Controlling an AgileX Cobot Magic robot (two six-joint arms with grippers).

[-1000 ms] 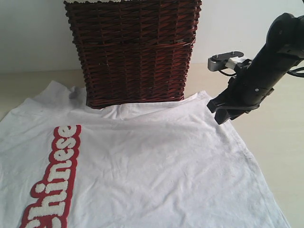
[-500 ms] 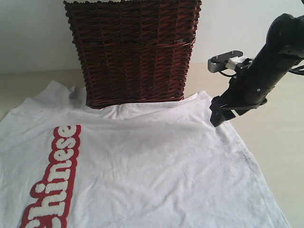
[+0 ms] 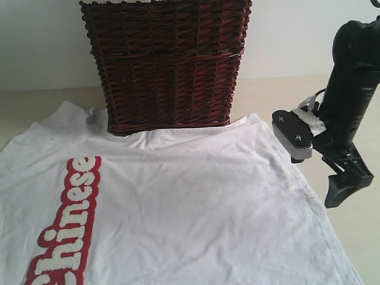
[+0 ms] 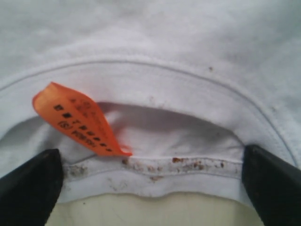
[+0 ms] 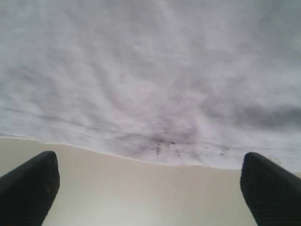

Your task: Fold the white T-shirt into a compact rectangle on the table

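T-shirt (image 3: 196, 196) lies flat, lettering strip (image 3: 66, 219) running toward basket (image 3: 166, 59); left claw (image 4: 150, 186) and right claw (image 5: 150, 188) spread.

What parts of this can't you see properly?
- Exterior view: the basket hides part of the white T-shirt, and the top edge cuts off the basket's rim.
- Exterior view: the bottom edge cuts off the red word strip and the rest of the shirt.
- Left wrist view: the print on the orange tag is too blurred to read.
- Left arm: only its fingers show.
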